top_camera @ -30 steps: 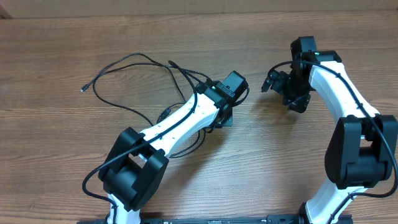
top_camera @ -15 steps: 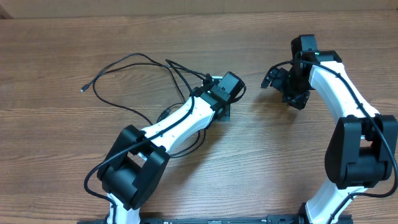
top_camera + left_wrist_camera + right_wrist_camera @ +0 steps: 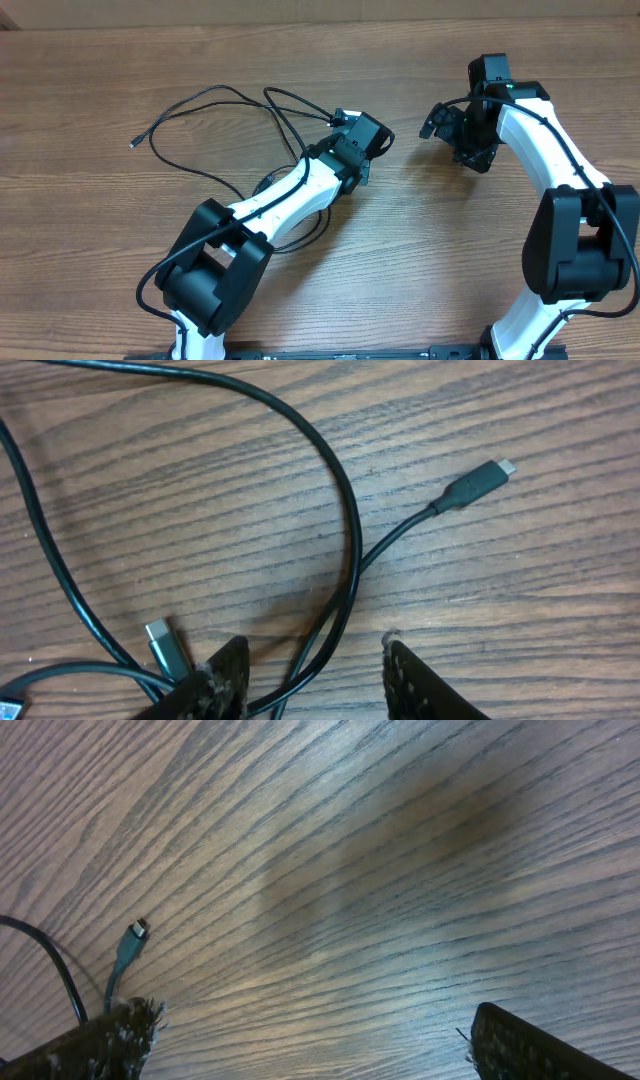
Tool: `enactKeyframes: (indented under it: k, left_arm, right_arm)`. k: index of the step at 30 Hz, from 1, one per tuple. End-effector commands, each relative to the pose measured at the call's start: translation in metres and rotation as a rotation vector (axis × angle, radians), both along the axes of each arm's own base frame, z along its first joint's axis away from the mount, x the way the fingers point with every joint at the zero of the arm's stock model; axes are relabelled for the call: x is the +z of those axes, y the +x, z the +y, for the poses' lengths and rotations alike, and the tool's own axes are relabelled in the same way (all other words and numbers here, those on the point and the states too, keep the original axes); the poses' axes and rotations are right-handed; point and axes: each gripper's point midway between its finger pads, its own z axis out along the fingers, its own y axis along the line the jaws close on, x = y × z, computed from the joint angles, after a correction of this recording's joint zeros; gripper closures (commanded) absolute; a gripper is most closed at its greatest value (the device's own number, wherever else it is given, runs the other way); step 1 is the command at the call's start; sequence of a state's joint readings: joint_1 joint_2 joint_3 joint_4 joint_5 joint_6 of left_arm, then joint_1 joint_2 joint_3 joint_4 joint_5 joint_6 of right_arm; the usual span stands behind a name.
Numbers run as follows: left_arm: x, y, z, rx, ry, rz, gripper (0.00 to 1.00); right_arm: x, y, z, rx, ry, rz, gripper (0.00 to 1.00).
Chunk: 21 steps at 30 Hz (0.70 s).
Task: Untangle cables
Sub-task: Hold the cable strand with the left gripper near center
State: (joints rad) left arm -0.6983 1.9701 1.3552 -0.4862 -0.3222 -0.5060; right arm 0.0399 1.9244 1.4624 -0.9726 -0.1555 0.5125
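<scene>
My left gripper (image 3: 312,660) stood open, a strand of the cables (image 3: 352,530) between its jaws — I judged closing on it came next. My right gripper (image 3: 305,1030) gaped too, a plug (image 3: 130,945) beside one jaw.

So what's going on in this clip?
Two robot arms are working on a loose tangle of black cables on a wooden table. The left gripper is open, low over the wood, with one strand running between its fingers. The right gripper is also open, off to the side, gripping nothing.
</scene>
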Motion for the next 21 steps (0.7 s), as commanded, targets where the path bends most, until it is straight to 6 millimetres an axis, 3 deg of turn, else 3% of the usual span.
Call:
enactKeyframes:
  k: [1, 10, 21]
  left_arm:
    - [-0.008, 0.000, 0.004, -0.025, 0.036, 0.004, 0.57]
    - [-0.038, 0.007, -0.001, -0.078, 0.078, 0.011, 0.67]
    - [-0.042, 0.003, 0.005, -0.073, 0.108, 0.031, 0.66]
  right_arm:
    - [0.002, 0.003, -0.001, 0.000, -0.009, -0.012, 0.00]
    - [0.002, 0.003, -0.001, 0.000, -0.009, -0.012, 0.00]
    - [0.002, 0.003, -0.001, 0.000, -0.009, -0.012, 0.00]
